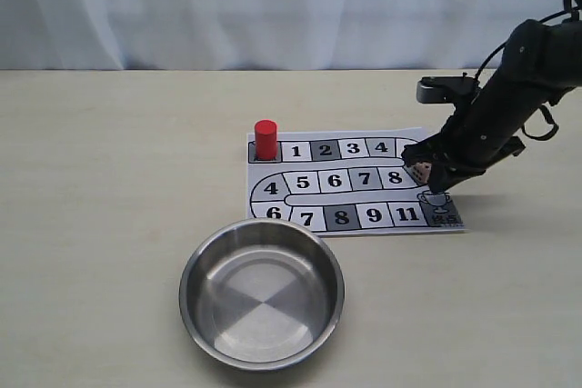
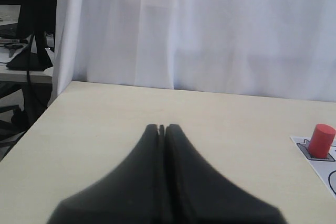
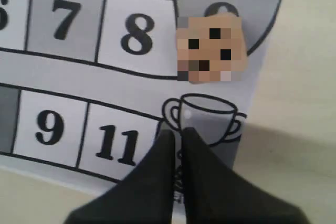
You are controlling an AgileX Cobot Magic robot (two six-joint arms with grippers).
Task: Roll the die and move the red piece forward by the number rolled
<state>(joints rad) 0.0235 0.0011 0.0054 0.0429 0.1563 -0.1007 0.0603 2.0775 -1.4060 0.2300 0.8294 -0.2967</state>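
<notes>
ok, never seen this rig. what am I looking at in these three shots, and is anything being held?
It is a robot with two arms, each ending in a two-finger gripper. One picture comes from a camera off the arms that sees the whole table; the other two come from cameras on each wrist, looking along the fingers.

On the table lies a printed board with numbered squares. The red piece stands upright on the board's top left corner square in the overview. Nearer the camera sits an empty metal bowl.

The right gripper is down over the board's trophy corner, fingers closed with nothing between them. The die lies free on the board just ahead of them, beside square 8.

The left gripper is also closed and empty, above bare table.

So nothing is held.
</notes>
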